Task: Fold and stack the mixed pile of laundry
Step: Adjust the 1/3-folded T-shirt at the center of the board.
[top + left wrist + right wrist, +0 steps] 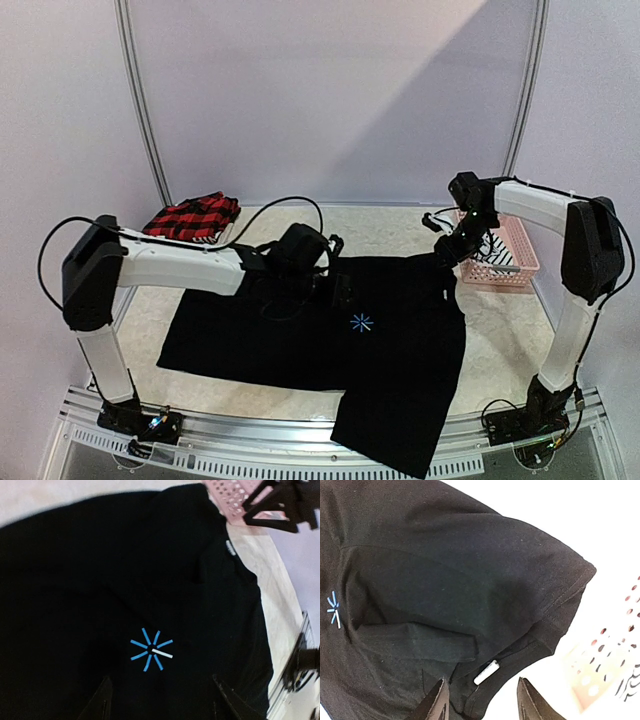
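A large black T-shirt (380,340) lies spread flat on the table, with a small blue star print (361,322) near its middle. My left gripper (343,290) hovers over it just left of the print (151,650). In the left wrist view the left gripper (165,702) is open with only cloth below it. My right gripper (447,258) is at the shirt's far right, open over the collar edge (520,655) and its white tag (486,672); nothing is pinched between the right gripper (482,702) fingers. A red-and-black plaid piece (195,217) lies folded at the back left.
A pink perforated basket (520,262) stands at the back right beside the right gripper, with black-and-white striped cloth (496,256) showing inside. The shirt's lower part hangs over the table's near edge (390,445). Bare tabletop (500,340) lies right of the shirt.
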Available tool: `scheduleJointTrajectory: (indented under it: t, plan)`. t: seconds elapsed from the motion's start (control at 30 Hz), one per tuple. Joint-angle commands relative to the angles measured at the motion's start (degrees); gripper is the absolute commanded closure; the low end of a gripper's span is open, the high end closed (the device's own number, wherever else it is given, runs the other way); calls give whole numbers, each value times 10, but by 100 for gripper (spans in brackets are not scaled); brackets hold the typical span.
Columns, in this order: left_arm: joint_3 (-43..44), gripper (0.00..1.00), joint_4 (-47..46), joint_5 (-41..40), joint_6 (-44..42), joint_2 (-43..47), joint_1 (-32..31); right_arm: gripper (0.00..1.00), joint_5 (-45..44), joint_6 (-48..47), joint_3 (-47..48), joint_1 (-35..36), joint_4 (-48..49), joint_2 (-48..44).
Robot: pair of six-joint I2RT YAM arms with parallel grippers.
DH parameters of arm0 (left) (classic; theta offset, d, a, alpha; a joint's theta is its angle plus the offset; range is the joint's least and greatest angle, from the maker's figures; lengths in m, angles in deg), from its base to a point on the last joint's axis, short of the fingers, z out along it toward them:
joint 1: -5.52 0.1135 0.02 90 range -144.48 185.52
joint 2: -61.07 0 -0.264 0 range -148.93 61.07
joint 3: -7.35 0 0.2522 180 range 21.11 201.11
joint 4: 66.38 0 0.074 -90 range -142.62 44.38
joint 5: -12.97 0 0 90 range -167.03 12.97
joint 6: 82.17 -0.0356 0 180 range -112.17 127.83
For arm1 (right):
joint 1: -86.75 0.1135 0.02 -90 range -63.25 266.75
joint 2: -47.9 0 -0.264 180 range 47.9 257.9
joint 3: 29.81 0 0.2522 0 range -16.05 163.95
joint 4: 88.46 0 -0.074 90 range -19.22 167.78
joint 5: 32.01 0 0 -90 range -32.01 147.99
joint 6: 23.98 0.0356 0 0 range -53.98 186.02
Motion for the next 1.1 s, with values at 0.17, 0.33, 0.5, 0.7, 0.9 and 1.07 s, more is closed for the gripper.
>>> scheduleJointTrajectory:
  t: [0.17,0.33,0.5,0.7,0.9,1.07]
  plan:
    - [31,35,-163,16,252,-141,-25,55,29,28,-10,-19,33,53]
    - [53,38,-176,24,283,-181,-27,60,68,36,-12,-20,29,77]
    - [65,42,-168,33,292,-199,-28,72,91,41,-22,-22,33,83]
    - [67,46,-158,38,299,-206,-30,85,100,47,-27,-22,31,80]
    - [85,51,-147,54,303,-220,-31,100,110,53,-43,-22,25,54]
    - [96,48,-116,58,305,-219,-38,100,137,56,-65,-22,4,-2]
